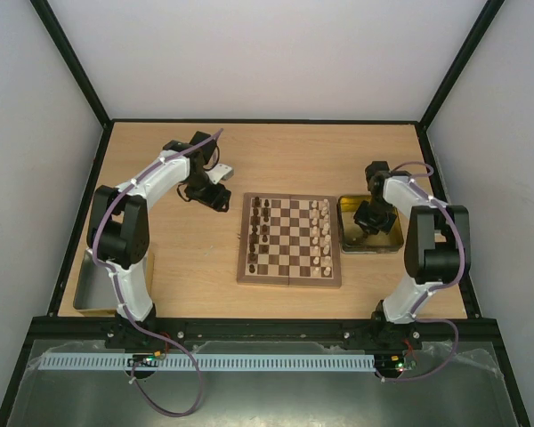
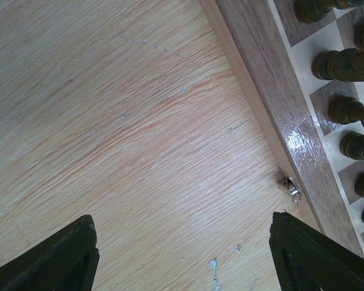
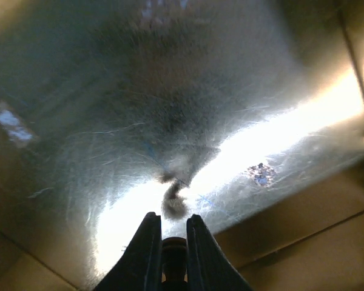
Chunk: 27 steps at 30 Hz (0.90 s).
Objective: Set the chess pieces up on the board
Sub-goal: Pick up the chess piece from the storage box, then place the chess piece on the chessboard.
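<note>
The board [image 1: 289, 267] lies in the middle of the table. Dark chess pieces [image 1: 260, 231] fill its leftmost column and part of the next, and cream pieces [image 1: 320, 233] stand along its right side. My left gripper [image 1: 215, 197] hovers over bare table just left of the board. In the left wrist view it is open [image 2: 182, 218] and empty, with the board's border [image 2: 273, 91] and dark pieces [image 2: 343, 63] at right. My right gripper [image 1: 367, 218] is inside the yellow tray [image 1: 387, 245]. In the right wrist view it is shut [image 3: 173, 218] on a chess piece [image 3: 174, 251] above the tray floor [image 3: 170, 91]; the piece's colour is lost in shadow.
A grey metal box [image 1: 93, 289] sits at the table's near left, partly behind the left arm. A small metal latch [image 2: 289, 185] sticks out of the board's left edge. Enclosure walls ring the table.
</note>
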Available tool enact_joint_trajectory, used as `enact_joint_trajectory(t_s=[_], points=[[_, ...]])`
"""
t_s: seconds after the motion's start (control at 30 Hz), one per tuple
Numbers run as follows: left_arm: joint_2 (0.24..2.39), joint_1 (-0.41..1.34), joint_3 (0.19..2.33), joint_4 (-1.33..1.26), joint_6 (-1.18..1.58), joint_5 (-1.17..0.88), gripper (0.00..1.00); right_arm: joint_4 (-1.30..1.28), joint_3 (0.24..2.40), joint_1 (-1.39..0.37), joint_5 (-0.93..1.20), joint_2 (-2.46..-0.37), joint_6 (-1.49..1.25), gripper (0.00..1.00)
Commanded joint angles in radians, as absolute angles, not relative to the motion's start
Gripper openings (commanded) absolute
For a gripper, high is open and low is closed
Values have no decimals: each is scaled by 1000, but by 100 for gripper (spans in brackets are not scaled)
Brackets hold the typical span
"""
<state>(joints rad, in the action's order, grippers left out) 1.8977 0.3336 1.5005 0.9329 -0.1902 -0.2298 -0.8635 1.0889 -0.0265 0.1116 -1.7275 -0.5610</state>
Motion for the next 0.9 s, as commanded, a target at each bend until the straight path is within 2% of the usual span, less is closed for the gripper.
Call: enact_joint_trajectory(t_s=[0.0, 0.3, 0.67, 0.87], points=[[1854, 340, 1491, 946, -187, -223, 77, -917, 1135, -27, 64, -1651, -567, 6], [1828, 342, 1484, 943, -188, -209, 77, -965, 1144, -89, 29, -1528, -579, 6], [1783, 342, 1456, 931, -192, -179, 77, -1087, 1189, -205, 102, -1357, -610, 8], [1748, 342, 1422, 923, -193, -165, 78, -1126, 1212, -269, 157, -1346, -601, 9]])
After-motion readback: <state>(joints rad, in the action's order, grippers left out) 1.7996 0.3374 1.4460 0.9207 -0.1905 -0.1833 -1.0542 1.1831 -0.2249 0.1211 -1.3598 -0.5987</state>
